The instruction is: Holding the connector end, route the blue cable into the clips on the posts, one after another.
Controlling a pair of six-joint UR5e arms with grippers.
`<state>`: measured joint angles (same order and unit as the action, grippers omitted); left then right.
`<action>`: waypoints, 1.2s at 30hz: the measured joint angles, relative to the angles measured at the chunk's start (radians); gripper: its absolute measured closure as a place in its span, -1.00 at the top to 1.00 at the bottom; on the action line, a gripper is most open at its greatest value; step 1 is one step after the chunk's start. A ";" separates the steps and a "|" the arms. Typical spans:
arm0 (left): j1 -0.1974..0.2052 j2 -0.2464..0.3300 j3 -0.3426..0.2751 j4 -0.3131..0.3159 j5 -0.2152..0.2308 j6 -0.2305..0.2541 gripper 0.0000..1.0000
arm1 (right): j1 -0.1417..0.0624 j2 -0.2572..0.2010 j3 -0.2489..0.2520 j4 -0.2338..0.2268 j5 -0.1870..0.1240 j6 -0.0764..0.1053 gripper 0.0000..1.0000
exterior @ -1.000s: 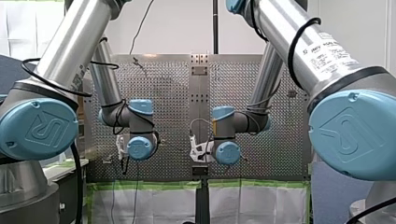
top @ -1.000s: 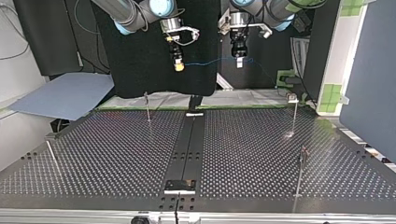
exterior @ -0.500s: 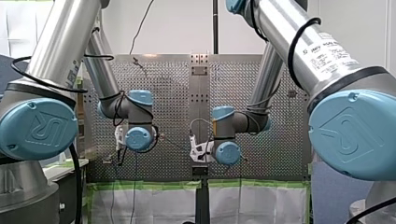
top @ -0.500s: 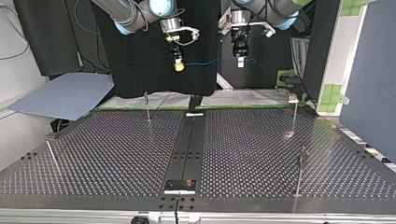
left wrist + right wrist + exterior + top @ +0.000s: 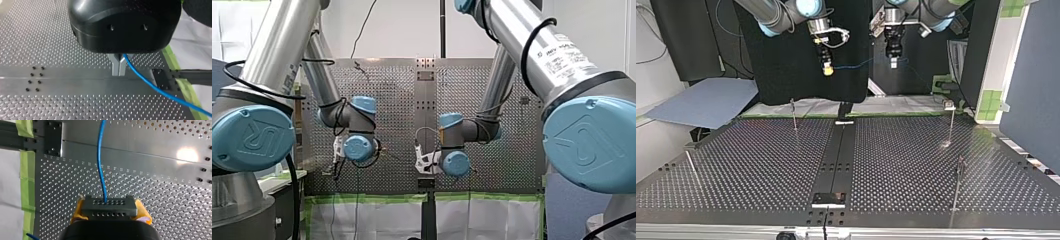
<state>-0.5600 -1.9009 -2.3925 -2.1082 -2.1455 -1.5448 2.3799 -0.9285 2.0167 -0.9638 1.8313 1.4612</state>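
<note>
At rt gripper (image 5: 110, 212): black multi-hole connector (image 5: 109, 205), thin blue cable (image 5: 101, 165).

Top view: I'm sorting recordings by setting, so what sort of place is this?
Probably a robotics lab test cell: a perforated table with thin posts bolted on, and two robot arms holding a blue cable stretched above it.

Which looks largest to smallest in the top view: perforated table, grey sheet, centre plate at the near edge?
1. perforated table
2. grey sheet
3. centre plate, smallest even though it is nearest the camera, so the ranking is safe.
</note>
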 joint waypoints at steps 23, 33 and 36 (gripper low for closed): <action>0.022 0.147 0.001 -0.093 -0.035 -0.043 -1.00 | 0.004 -0.221 -0.110 0.170 -0.134 0.114 -1.00; 0.052 0.258 0.056 -0.172 -0.044 -0.061 -1.00 | 0.002 -0.317 -0.207 0.268 -0.139 0.113 -1.00; 0.060 0.292 0.088 -0.199 -0.050 -0.066 -1.00 | -0.001 -0.329 -0.237 0.297 -0.141 0.113 -1.00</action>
<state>-0.4997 -1.6092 -2.3042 -2.3069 -2.1951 -1.6111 2.3794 -1.2571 1.7801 -0.6665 1.6898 1.5741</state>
